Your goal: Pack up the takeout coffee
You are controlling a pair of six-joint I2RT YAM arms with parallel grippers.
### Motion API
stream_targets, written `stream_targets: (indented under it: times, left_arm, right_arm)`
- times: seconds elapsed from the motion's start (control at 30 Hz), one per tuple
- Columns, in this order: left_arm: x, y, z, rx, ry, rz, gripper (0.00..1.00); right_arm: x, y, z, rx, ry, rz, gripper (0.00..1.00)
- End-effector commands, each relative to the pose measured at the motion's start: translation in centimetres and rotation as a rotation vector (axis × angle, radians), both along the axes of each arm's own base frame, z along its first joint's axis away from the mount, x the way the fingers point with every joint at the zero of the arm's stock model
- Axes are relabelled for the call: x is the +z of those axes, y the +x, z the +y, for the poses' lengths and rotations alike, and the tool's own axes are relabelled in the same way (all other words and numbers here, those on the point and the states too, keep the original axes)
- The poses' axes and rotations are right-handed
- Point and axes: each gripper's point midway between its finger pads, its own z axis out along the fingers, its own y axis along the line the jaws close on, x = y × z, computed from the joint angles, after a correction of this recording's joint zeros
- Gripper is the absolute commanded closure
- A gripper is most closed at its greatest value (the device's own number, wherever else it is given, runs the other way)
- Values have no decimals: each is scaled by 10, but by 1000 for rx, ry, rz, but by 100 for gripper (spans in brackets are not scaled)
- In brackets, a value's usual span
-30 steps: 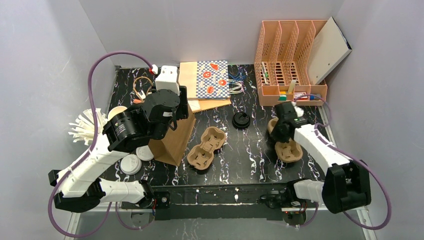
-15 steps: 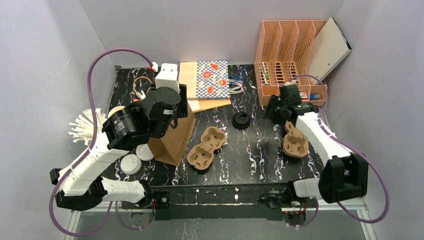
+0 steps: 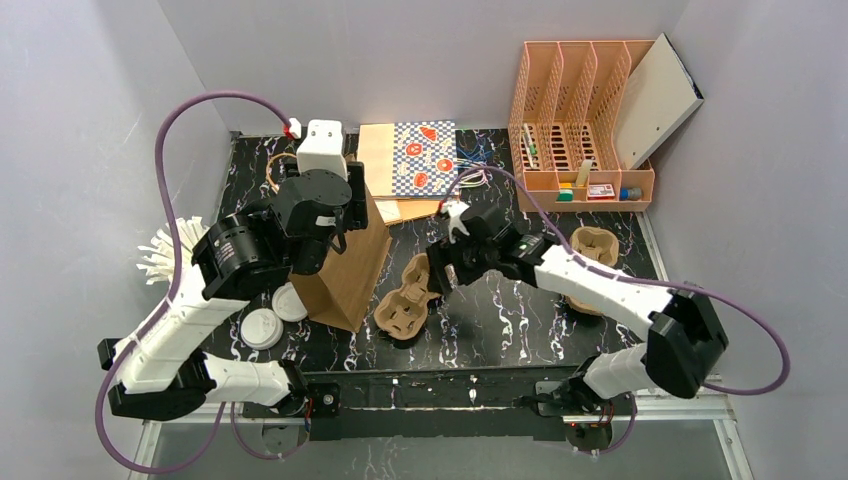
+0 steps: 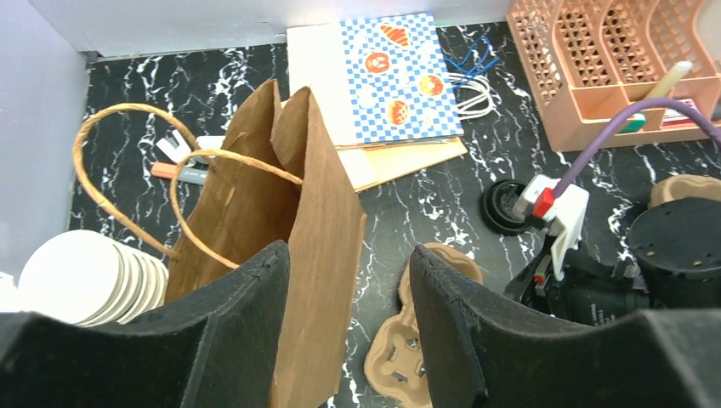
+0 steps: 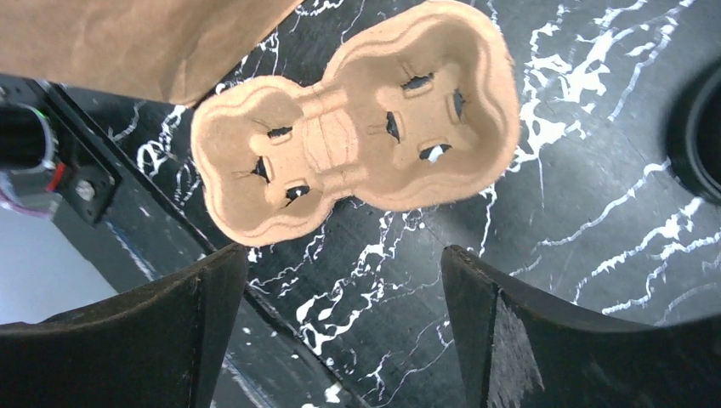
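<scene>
Two white-lidded takeout coffee cups (image 3: 262,328) (image 3: 291,305) stand at the near left, beside the upright brown paper bag (image 3: 345,280) (image 4: 315,221). My left gripper (image 3: 338,228) (image 4: 349,251) hovers over the bag's right wall. Its jaws stand apart and grip nothing. A brown two-cup carrier (image 3: 410,295) (image 5: 357,144) (image 4: 395,365) lies empty in the middle. My right gripper (image 3: 440,272) (image 5: 344,251) is open just above the table, next to that carrier, with bare tabletop between its fingers. A second carrier (image 3: 592,245) (image 4: 680,187) lies at the right.
A loose black lid (image 4: 506,204) (image 5: 701,144) lies behind the middle carrier. A stack of lidless cups (image 4: 85,276) lies left of the bag. A flat checked bag (image 3: 420,155) and a peach file organiser (image 3: 580,120) stand at the back.
My right gripper opened, let go of the second carrier at the right and swung left to the middle carrier. My left arm shifted slightly back over the bag.
</scene>
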Motion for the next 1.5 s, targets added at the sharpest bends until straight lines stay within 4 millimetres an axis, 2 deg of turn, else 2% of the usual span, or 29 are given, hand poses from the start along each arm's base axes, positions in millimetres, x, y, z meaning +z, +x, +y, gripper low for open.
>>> stream_targets:
  times: [0.0,0.13,0.37,0.73,0.93,1.13,1.27,1.37,1.47]
  left_arm:
    - [13,-3,32,91,31,-43,47]
    - [11,-2,38,114,67,-54,47]
    - [13,1,43,134,92,-82,46]
    - [21,0,61,190,143,-122,45]
    - [21,0,65,206,158,-131,46]
    - [17,3,64,217,170,-135,47]
    - [17,7,62,217,184,-139,50]
    - [17,13,58,207,187,-128,50]
    - [11,27,52,190,179,-91,49]
  right_arm:
    - [-8,6,25,149,-38,-125,7]
    - [-28,7,43,208,-149,-167,10]
    - [-47,0,74,356,-245,-226,13]
    - [-80,13,76,333,-346,-215,24]
    - [-84,11,80,346,-342,-204,33]
    - [-76,12,82,339,-326,-224,43]
    - [-49,11,78,317,-265,-284,45]
    - [-28,11,67,271,-223,-339,48]
    - [-2,11,53,195,-159,-398,48]
